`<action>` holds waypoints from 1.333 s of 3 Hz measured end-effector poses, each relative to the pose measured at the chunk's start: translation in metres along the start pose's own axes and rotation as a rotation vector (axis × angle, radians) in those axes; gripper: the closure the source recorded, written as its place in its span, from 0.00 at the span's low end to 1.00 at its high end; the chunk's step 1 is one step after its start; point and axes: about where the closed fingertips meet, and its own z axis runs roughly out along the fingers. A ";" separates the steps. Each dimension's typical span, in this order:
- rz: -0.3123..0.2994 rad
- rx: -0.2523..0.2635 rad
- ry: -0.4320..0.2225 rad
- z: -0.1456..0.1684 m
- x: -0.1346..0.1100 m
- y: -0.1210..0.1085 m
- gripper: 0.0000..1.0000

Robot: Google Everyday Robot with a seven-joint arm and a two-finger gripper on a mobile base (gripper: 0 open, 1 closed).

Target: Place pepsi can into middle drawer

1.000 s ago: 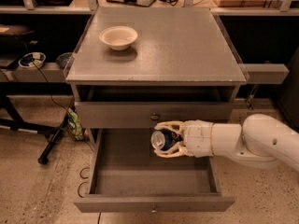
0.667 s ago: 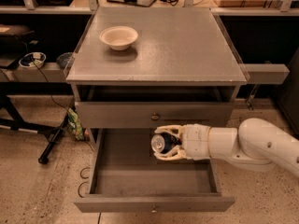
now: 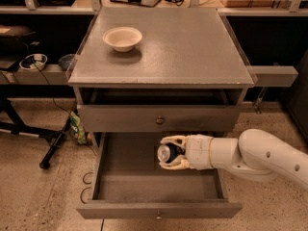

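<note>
Since a second ago, the gripper (image 3: 165,153) is easing slightly lower over the open middle drawer (image 3: 139,179). Its fingers are clamping the pepsi can (image 3: 167,152) sideways above the tray. A bowl (image 3: 122,37) is sitting on the cabinet top (image 3: 192,47).

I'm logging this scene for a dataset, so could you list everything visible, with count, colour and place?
pepsi can: one, dark blue, silver end, in the gripper over the middle drawer
middle drawer: one, grey, pulled open
upper drawer: one, grey, shut, round knob
cabinet top: one, grey, under the bowl
bowl: one, cream-white, cabinet top's back left
green object: one, floor left of cabinet
gripper: one, cream, shut on the pepsi can, over the drawer
arm: one, white, reaching in from the right
</note>
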 end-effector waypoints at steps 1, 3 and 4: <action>0.019 -0.010 0.047 0.014 0.019 0.006 1.00; 0.053 -0.078 0.116 0.063 0.060 0.022 1.00; 0.053 -0.078 0.116 0.063 0.060 0.022 1.00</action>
